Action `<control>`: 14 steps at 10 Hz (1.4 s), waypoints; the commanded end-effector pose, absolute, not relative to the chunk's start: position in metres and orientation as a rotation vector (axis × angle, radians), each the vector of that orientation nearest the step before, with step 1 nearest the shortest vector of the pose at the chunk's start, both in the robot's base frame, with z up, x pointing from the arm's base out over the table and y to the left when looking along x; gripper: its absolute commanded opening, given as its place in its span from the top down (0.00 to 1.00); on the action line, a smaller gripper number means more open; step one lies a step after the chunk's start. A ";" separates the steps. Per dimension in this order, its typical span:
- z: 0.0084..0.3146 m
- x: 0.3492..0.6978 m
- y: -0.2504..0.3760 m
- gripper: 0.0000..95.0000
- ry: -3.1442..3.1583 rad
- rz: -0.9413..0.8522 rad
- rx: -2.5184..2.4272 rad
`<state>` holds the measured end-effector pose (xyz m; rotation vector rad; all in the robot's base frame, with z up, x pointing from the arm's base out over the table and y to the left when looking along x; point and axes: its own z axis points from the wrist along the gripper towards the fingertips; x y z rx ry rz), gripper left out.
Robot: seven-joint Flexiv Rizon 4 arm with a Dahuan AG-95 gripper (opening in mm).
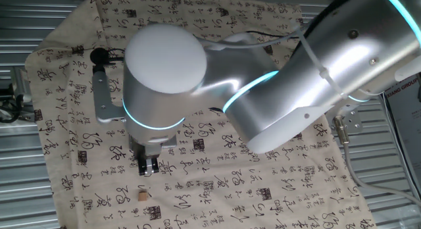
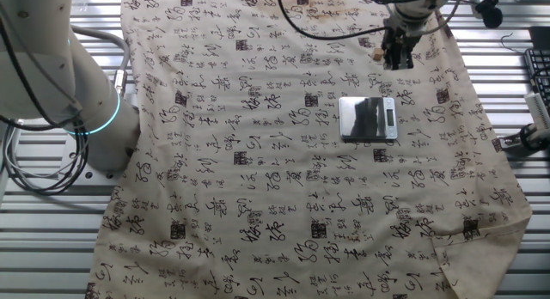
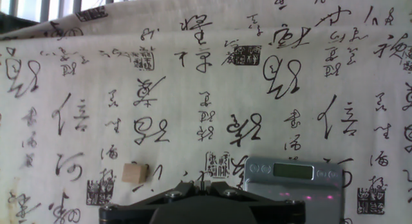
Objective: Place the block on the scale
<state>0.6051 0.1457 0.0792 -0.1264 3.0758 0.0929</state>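
We saw the tiny tan wooden cube (image 3: 135,173) lying free on the cloth near a table edge, beside the flat grey metal scale (image 2: 368,118). Our gripper (image 1: 149,166) hovered empty; its opening was unclear. The cube looked light and rigid; we would pinch opposite flat faces.

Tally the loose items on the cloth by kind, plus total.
block: 1
scale: 1
Total: 2
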 end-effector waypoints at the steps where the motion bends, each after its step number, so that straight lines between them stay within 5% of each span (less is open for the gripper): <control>1: 0.080 0.608 0.150 0.80 3.080 0.097 -0.119; 14: 0.069 0.619 0.209 0.80 3.073 0.082 -0.006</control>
